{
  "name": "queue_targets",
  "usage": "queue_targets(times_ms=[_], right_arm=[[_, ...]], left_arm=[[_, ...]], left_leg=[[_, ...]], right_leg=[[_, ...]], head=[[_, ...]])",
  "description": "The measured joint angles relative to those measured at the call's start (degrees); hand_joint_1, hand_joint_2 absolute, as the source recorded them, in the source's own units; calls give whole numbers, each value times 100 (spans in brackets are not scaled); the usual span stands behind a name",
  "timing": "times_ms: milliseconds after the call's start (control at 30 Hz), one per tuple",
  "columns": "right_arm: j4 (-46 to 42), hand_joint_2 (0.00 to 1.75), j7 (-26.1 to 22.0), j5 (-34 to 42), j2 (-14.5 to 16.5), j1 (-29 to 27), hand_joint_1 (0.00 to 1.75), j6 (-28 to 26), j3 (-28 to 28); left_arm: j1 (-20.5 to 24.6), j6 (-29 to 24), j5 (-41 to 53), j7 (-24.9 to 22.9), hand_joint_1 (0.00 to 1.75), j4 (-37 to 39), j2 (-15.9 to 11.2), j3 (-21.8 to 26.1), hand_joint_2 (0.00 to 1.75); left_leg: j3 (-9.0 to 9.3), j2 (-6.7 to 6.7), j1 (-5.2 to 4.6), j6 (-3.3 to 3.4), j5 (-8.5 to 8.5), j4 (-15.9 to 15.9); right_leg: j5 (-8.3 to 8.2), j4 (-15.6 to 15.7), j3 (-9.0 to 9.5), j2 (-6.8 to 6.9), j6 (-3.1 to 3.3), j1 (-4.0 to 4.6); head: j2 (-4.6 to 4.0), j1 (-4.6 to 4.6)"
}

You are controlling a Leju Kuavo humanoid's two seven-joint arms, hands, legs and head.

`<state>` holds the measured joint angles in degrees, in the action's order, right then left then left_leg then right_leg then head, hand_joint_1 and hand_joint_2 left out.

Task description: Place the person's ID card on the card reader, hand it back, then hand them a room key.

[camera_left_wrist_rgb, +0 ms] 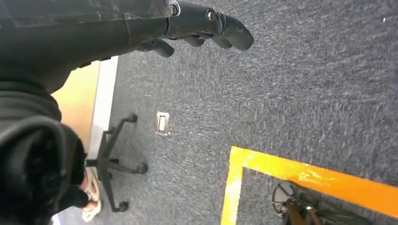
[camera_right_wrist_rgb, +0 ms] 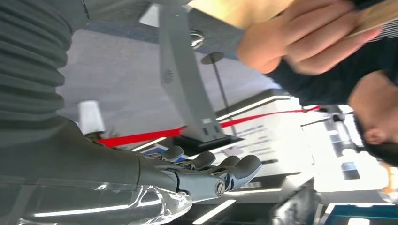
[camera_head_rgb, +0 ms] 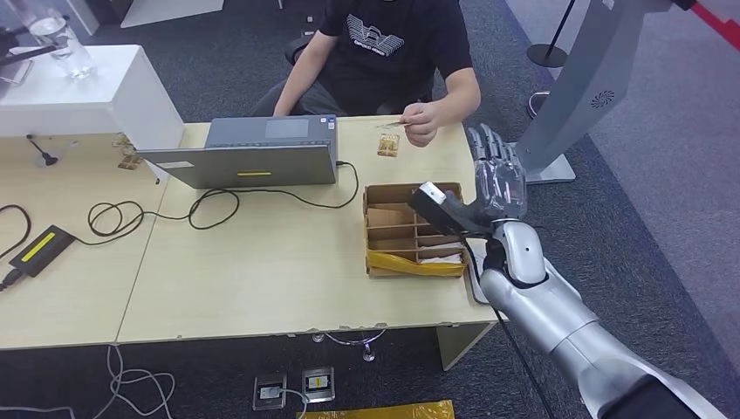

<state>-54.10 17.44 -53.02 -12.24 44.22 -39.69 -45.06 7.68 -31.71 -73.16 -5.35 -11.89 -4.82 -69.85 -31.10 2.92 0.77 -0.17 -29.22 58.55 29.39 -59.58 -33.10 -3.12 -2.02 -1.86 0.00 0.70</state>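
Beside the table (camera_head_rgb: 262, 271), right hand (camera_head_rgb: 499, 179) open, fingers (camera_right_wrist_rgb: 244, 166) extended, empty

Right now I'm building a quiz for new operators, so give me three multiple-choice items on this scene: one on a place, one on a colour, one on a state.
1. Where is the ID card?
A. In the person's hand
B. On the laptop
C. In the cardboard box

2. What colour is the plastic at the box's near edge?
A. Blue
B. Yellow
C. Green

3. How is the robot's right hand?
A. Gripping the card
B. Resting flat on the table
C. Raised, fingers extended, holding nothing

Answers:
1. A, the seated person pinches the card above the far table edge.
2. B, a yellow strip lies along the box's front.
3. C, the right hand is up beside the box, with nothing in it.
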Motion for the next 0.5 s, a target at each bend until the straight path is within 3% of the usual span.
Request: queue_targets(times_ms=[300,500], right_arm=[[-921,175,950,-234,-753,-368,0,39,81],[-1404,175,1229,-515,-1071,-554,0,160,196]], left_arm=[[0,76,115,-193,0,2,5,-213,0],[10,94,115,-193,0,2,6,-293,0]], left_leg=[[0,-3,1,-2,-2,0],[0,-3,2,-2,-2,0]], right_leg=[[0,1,-1,-2,0,2],[0,1,0,-2,0,3]], head=[[0,-2],[0,-1]])
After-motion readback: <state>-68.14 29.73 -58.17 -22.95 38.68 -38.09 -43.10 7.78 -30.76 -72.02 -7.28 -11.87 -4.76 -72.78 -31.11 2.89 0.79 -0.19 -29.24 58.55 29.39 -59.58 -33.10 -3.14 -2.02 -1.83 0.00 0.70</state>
